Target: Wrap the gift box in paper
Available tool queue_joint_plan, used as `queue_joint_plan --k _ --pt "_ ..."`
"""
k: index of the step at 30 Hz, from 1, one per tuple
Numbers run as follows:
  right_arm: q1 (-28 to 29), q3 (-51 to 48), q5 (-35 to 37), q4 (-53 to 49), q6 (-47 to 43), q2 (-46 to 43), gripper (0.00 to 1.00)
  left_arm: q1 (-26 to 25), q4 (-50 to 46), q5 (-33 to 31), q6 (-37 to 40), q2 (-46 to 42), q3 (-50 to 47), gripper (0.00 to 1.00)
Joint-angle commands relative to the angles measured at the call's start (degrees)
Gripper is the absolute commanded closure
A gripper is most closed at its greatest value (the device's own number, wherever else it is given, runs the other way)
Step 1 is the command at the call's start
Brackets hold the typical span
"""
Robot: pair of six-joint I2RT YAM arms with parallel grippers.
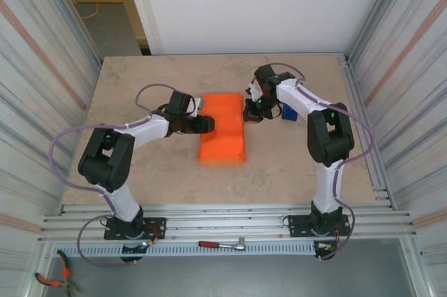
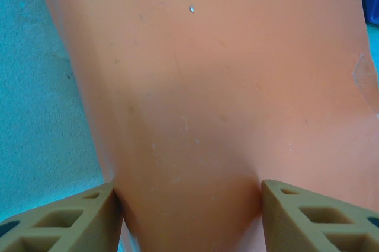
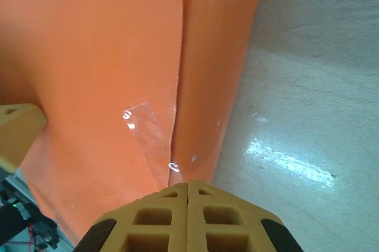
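The orange paper (image 1: 223, 128) lies folded over into a package in the middle of the table, and the gift box is hidden inside it. My left gripper (image 1: 207, 124) is at the package's left side. Its fingers (image 2: 89, 216) press on either side of the paper (image 2: 225, 86), holding it. My right gripper (image 1: 250, 114) is at the package's right edge. In the right wrist view this gripper (image 3: 188, 184) is shut with nothing between its fingers, right by the overlapping seam of the paper (image 3: 89, 56). A strip of clear tape (image 3: 147, 136) crosses that seam.
A blue tape dispenser (image 1: 288, 112) stands just right of my right gripper. Bare table (image 1: 140, 87) surrounds the package. Corrugated walls close in both sides. A ratchet wrench (image 1: 222, 244) lies on the front rail, and pliers (image 1: 52, 279) lie at the bottom left.
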Motion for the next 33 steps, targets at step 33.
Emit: queue_joint_plan --k 33 --pt "-5.28 -19.38 -5.59 21.90 15.51 -15.43 1.00 1.17 -11.98 2.81 2.67 -3.22 7.37 0.31"
